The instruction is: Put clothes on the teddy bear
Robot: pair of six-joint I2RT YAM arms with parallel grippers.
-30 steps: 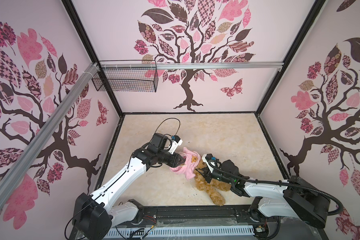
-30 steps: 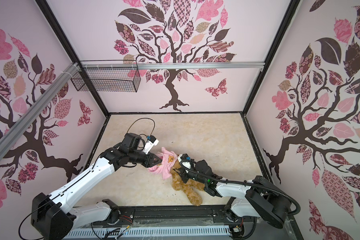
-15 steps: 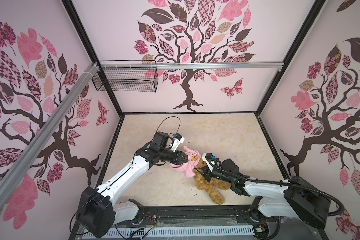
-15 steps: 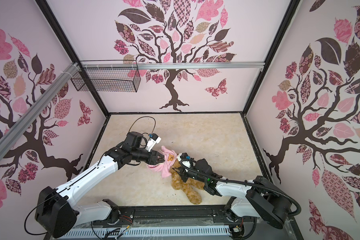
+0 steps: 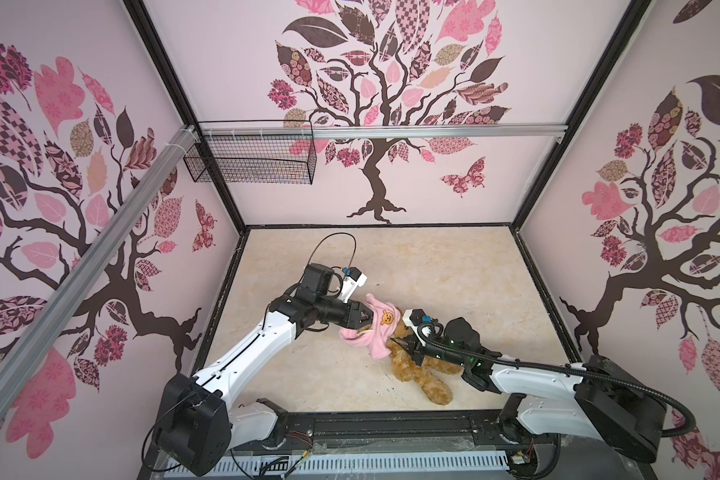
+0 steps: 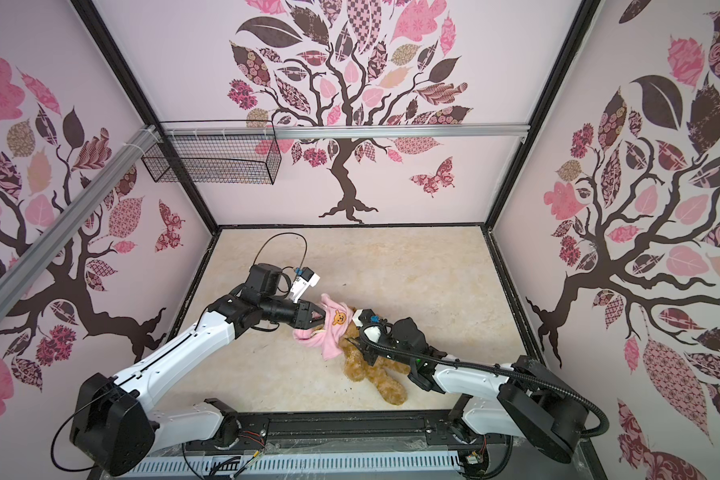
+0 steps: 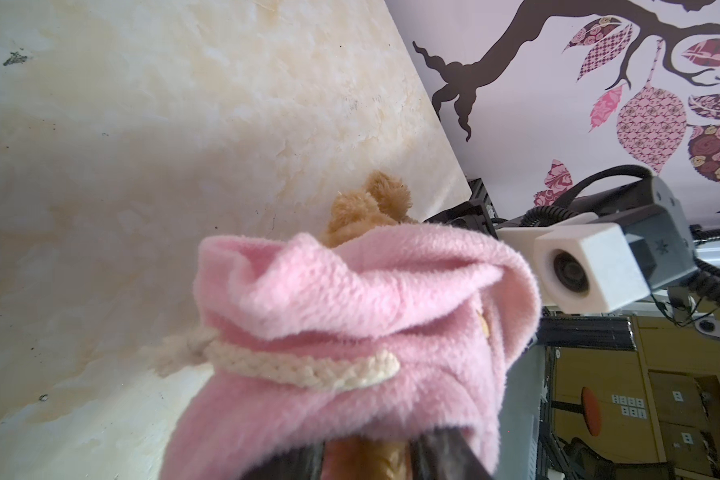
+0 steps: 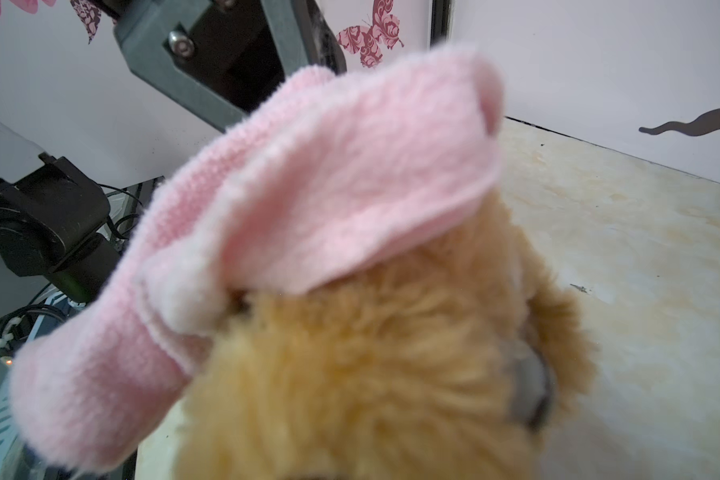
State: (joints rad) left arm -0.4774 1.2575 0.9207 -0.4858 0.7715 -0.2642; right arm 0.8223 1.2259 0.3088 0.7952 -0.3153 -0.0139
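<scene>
The golden-brown teddy bear (image 5: pixel 410 370) (image 6: pixel 362 368) lies near the front of the floor in both top views. A small pink shirt (image 5: pixel 377 334) (image 6: pixel 332 334) with an orange bear-face emblem is pulled over its head end. My left gripper (image 5: pixel 364 318) (image 6: pixel 320 319) reaches in from the left, and its fingers sit under the shirt's hem. In the left wrist view brown fur shows between them at the left gripper (image 7: pixel 366 461), below the shirt (image 7: pixel 350 311). My right gripper (image 5: pixel 402 345) (image 6: pixel 356 345) is buried in the bear's torso. Fur (image 8: pixel 371 374) hides its jaws in the right wrist view.
A black wire basket (image 5: pixel 250 164) hangs on the back wall under an aluminium rail. Patterned walls close in the beige floor (image 5: pixel 433 266) on three sides. A black frame bar (image 5: pixel 391 424) runs along the front edge, between the two arm bases.
The left arm has shifted slightly at its shoulder and elbow, with the gripper staying at the shirt. The bear, the shirt and the right arm have hardly moved.
</scene>
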